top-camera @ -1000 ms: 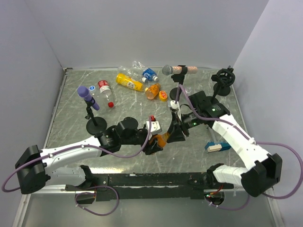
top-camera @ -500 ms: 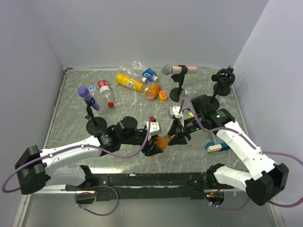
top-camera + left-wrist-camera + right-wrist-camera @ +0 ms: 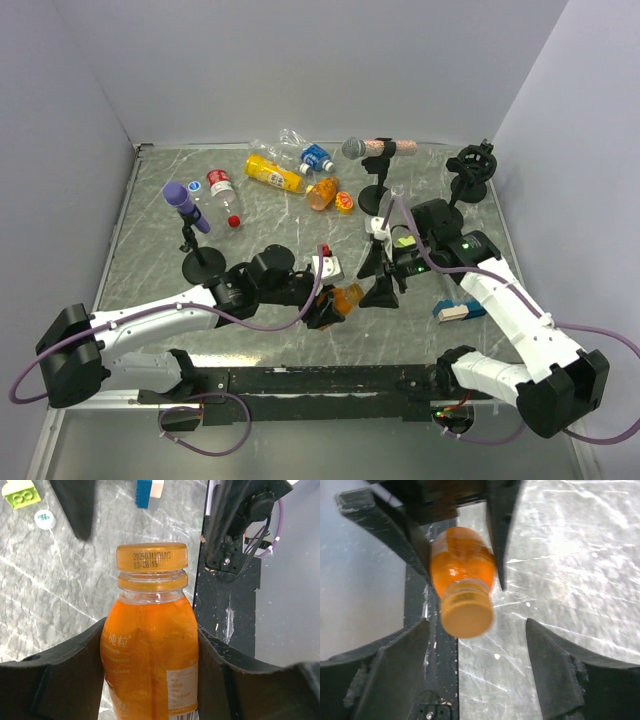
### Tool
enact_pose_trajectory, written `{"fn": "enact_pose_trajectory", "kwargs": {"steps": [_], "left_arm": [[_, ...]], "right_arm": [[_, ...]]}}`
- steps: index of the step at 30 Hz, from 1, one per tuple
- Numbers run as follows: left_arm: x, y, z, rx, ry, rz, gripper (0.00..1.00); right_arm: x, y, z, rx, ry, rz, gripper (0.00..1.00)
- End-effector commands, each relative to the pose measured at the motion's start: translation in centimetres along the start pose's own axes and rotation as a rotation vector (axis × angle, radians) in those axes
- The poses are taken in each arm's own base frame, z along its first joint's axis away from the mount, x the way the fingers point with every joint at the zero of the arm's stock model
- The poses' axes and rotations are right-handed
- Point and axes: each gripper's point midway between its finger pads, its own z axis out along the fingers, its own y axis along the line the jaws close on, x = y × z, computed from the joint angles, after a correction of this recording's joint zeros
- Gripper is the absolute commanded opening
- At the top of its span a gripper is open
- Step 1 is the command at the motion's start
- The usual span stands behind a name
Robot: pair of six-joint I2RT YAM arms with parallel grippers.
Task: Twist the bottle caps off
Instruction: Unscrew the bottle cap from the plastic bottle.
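Near the front of the desk point(image 3: 150, 240) the left pincer point(image 3: 326, 306) is closed around the body of a small orange bottle point(image 3: 150, 655), with one finger pressed on each side of it. The neck of the bottle points toward the right arm. Its orange-brown cap point(image 3: 151, 558) sits on the neck, and a printed date shows on the rim.

The right pincer point(image 3: 384, 284) stands just in front of this cap with its jaws spread wide. In the right wrist view the cap lies between the two dark fingers point(image 3: 395, 670), with a gap on each side, so they do not touch it.

At the far side of the desk lie more bottles: a yellow bottle point(image 3: 272, 173), a red-label bottle point(image 3: 220, 185), a blue-label bottle point(image 3: 315, 157) and a stubby orange bottle point(image 3: 322, 192). The red-label bottle, with its red cap point(image 3: 233, 221) on, lies near the purple-headed microphone point(image 3: 186, 206). In the left wrist view a small white cap point(image 3: 45, 519) lies near a yellow-green block point(image 3: 19, 492).
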Motion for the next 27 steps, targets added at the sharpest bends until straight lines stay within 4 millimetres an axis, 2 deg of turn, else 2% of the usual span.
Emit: {"fn": "enact_pose_trajectory", "kwargs": {"steps": [1,5,9,13,18,19,21,24,27], "left_arm": [[-1.8,0.3,-0.2,-0.019,-0.03,0.025,0.24],[-1.8,0.5,-0.4,-0.033,-0.029,0.029,0.24],[-1.5,0.9,-0.6,-0.072,-0.012,0.034,0.24],[-2.0,1.7,-0.8,-0.154,-0.007,0.086,0.24],[-2.2,2.4,-0.6,-0.284,0.025,0.148,0.24],[-2.2,2.5,-0.5,-0.3,0.024,0.152,0.24],[-2.4,2.2,-0.3,-0.292,0.016,0.157,0.24],[-2.8,2.8,-0.3,-0.331,0.005,0.164,0.24],[-3.0,2.8,0.0,-0.333,0.009,0.17,0.24]], "right_arm": [[-2.7,-0.7,-1.7,0.054,-0.092,0.019,0.89],[-3.9,-0.8,-3.3,0.069,-0.161,0.056,0.93],[-4.0,-0.6,-3.8,0.067,-0.192,0.105,0.95],[-3.3,-0.5,-3.2,0.041,-0.2,0.226,0.95],[-1.6,-1.1,-2.3,-0.002,-0.127,0.491,0.94],[-1.4,-1.2,-2.2,-0.012,-0.117,0.52,0.98],[-1.3,-1.4,-2.0,-0.016,-0.106,0.548,0.99],[-0.5,-2.1,-1.5,0.012,-0.094,0.567,0.99],[-0.1,-1.9,-0.8,-0.005,-0.073,0.573,0.98]]}}
